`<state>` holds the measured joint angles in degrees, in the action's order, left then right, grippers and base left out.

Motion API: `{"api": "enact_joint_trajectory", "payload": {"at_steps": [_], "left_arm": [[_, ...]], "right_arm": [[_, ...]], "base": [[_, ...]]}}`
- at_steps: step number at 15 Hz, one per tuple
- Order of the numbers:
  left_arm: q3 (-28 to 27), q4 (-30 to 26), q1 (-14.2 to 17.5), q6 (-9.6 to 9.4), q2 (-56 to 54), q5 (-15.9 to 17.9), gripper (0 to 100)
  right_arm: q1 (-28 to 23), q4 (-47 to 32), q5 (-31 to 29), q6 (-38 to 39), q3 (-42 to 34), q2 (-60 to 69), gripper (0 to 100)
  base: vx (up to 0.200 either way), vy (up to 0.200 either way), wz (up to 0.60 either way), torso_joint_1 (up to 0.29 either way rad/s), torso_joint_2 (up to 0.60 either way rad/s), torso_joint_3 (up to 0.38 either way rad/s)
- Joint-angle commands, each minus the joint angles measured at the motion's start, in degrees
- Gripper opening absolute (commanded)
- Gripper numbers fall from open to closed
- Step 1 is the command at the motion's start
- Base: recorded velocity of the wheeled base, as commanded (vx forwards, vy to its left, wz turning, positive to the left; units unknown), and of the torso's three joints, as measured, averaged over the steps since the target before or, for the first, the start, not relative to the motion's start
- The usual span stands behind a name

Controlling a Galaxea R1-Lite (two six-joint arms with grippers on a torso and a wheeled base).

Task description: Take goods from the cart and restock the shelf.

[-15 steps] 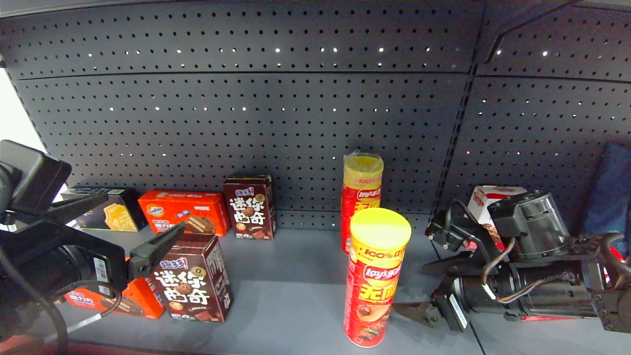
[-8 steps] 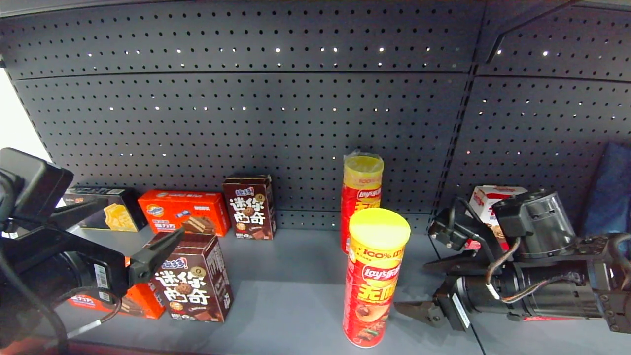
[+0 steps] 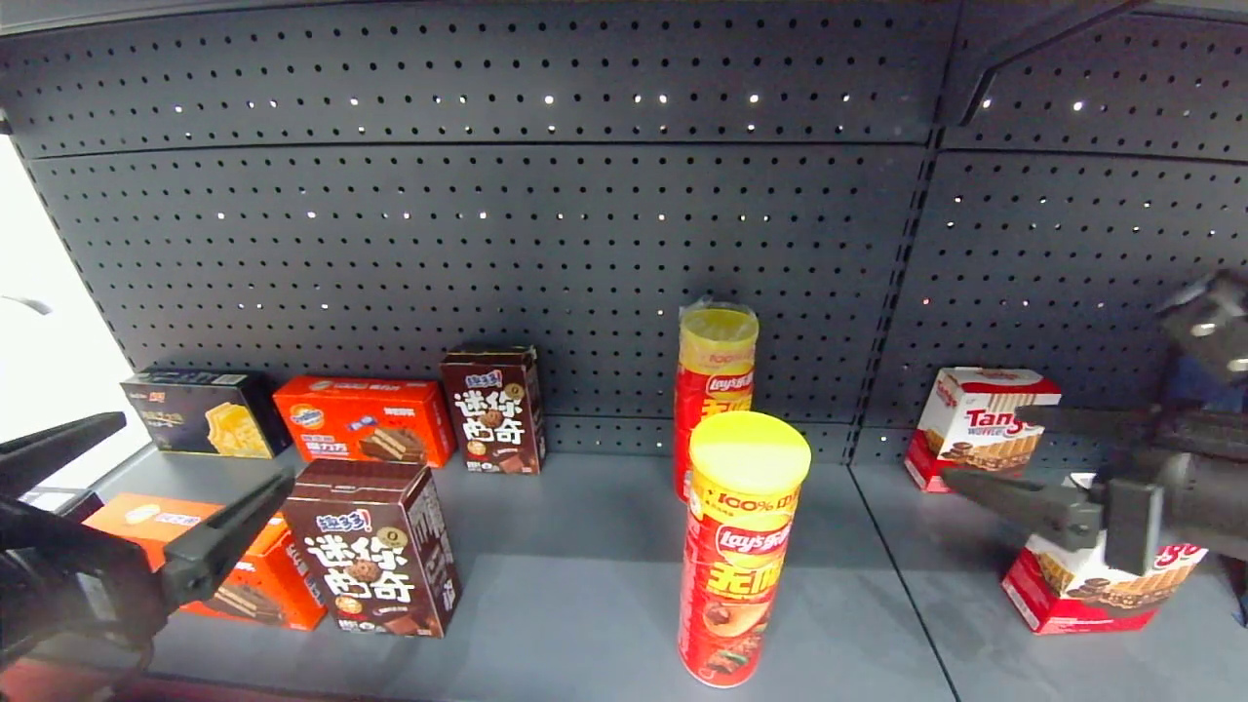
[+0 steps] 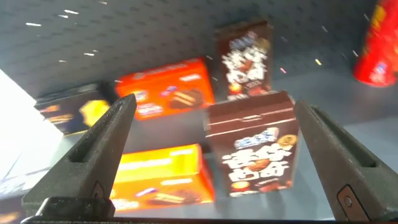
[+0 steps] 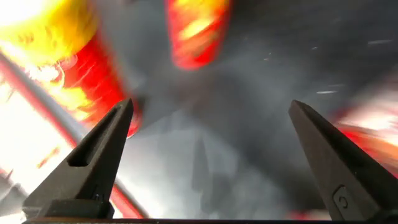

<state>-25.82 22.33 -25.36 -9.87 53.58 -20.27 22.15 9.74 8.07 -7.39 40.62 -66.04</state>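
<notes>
On the grey shelf a red chips can with a yellow lid stands upright in front, a second can behind it. Left of them stand two brown cookie boxes. My left gripper hangs open at the lower left, empty, just left of the front brown box; in its wrist view the left gripper frames that box. My right gripper is open and empty at the right, apart from the cans. In the blurred right wrist view, the right gripper faces bare shelf.
Orange boxes and a black box lie at the shelf's left. Two white-and-red wafer boxes stand at the right, the nearer partly behind my right arm. A perforated back panel closes the rear. Bare shelf lies between cookie boxes and cans.
Both arms have drawn back: the left gripper toward the lower left, the right gripper away from the front can to the right, uncovering the wafer boxes. The goods have not moved.
</notes>
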Motion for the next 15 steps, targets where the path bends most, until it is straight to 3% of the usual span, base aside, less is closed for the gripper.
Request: {"api": "enact_joint_trajectory", "payload": {"at_steps": [1, 6, 10, 13, 15], "left_arm": [[2.09, -0.18, -0.04, -0.15, -6.47, -2.40, 100], [10.09, -0.27, -0.04, -0.41, -15.43, -6.53, 100], [13.60, -1.68, -0.04, -0.41, -21.41, -7.24, 100], [13.25, -9.85, -0.13, -0.41, -26.95, -7.24, 100], [13.16, -13.54, -0.13, -0.41, -30.46, -7.24, 100]], "right_arm": [[-9.93, -0.16, -1.83, -0.17, -4.85, 18.49, 100], [-23.38, -0.42, -2.80, 0.18, -24.36, 41.51, 100], [-24.44, -5.08, -3.68, 0.36, -34.20, 58.57, 100], [-24.70, -4.47, -9.30, 1.67, -37.37, 61.82, 100], [-24.70, -3.68, -9.30, 2.47, -40.62, 61.82, 100]], "base": [[0.000, 0.000, 0.00, 0.000, 0.00, 0.000], [0.000, 0.000, 0.00, 0.000, 0.00, 0.000], [0.000, 0.000, 0.00, 0.000, 0.00, 0.000], [0.000, 0.000, 0.00, 0.000, 0.00, 0.000], [0.000, 0.000, 0.00, 0.000, 0.00, 0.000]]}}
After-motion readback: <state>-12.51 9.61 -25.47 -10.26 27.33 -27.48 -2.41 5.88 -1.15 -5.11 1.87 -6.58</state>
